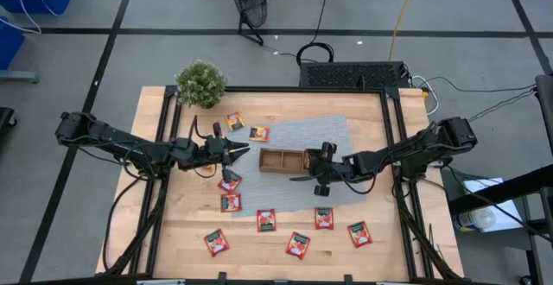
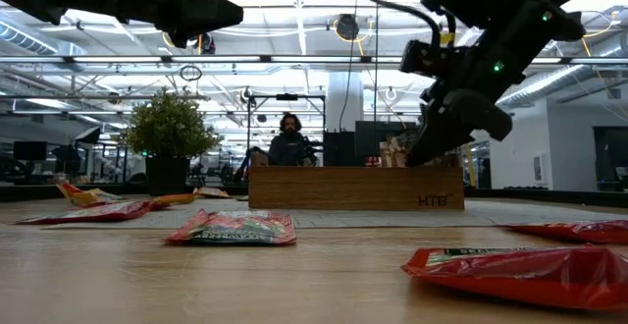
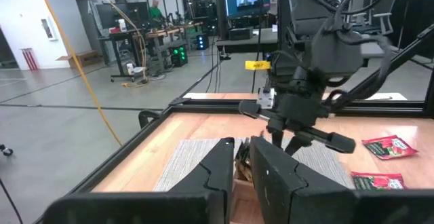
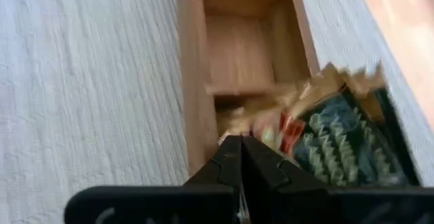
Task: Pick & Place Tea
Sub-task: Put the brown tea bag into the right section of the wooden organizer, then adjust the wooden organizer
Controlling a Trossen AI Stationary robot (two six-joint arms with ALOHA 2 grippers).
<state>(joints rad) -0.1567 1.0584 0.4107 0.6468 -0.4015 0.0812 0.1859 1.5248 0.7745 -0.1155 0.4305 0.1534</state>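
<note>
A brown wooden tray lies on a grey mat at mid-table. My right gripper slants down over the tray's right end, shut and empty, beside crumpled dark-and-red tea sachets in the end compartment. My left gripper hovers level just left of the tray, well above the table. Its fingers stand a narrow gap apart with nothing between them. Several red sachets lie flat on the near table, and two orange ones lie at the mat's far left. My right gripper holds nothing in its shut fingertips. The fingers slant down from the table's right side. The sachets spread away from the tips, tilted in the tray's end compartment; whether they rest on the tray floor does not show.
A small green potted plant stands at the table's far left corner. Black frame rails run along the table's sides. A red sachet lies just under my left gripper. In the low view a person sits beyond the table.
</note>
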